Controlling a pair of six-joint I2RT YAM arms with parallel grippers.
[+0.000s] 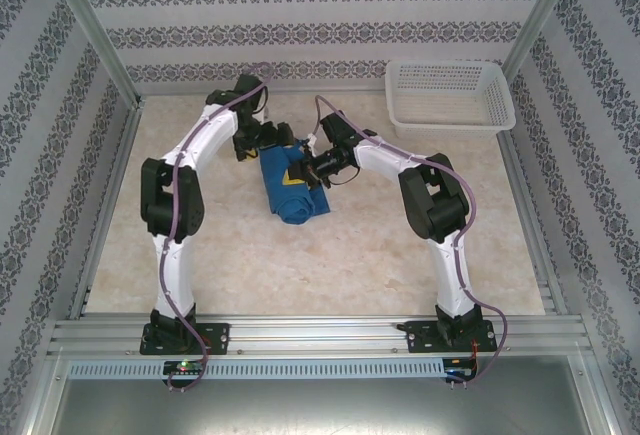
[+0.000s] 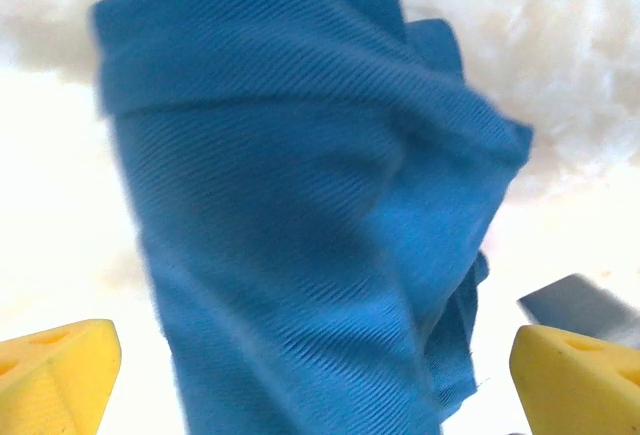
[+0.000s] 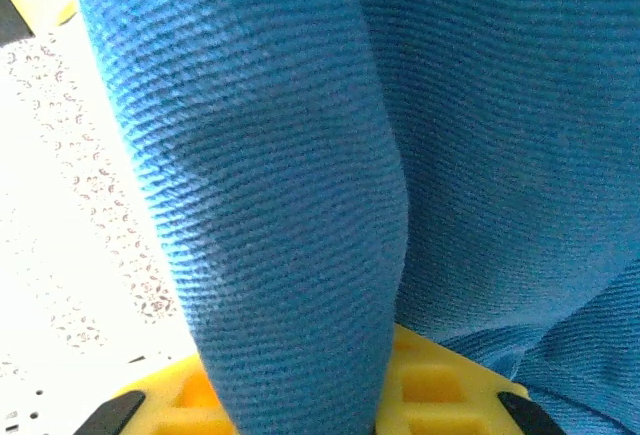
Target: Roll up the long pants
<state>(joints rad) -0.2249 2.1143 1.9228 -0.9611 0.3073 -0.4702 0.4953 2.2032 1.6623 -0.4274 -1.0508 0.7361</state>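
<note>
Rolled long pants (image 1: 292, 187) lay mid-table; left gripper (image 1: 266, 143) spread wide, right gripper (image 1: 312, 168) pinching them; white basket (image 1: 452, 125) well apart.

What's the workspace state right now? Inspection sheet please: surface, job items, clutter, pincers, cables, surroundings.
Surface: pale marbled table top, flat, no spills seen.
Job's things: long pants, blue, gathered into a compact roll mid-table between the two arms.
Clutter: white basket at the far right corner, apart from the pants, nothing seen inside.
Grippers: left pincer open, yellow fingers either side of the fabric without touching it; right pincer shut on a fold of the pants.
Cables: purple cables run along both arms to the bases, no snag seen.
Surroundings: patterned walls, aluminium frame along the near edge.
</note>
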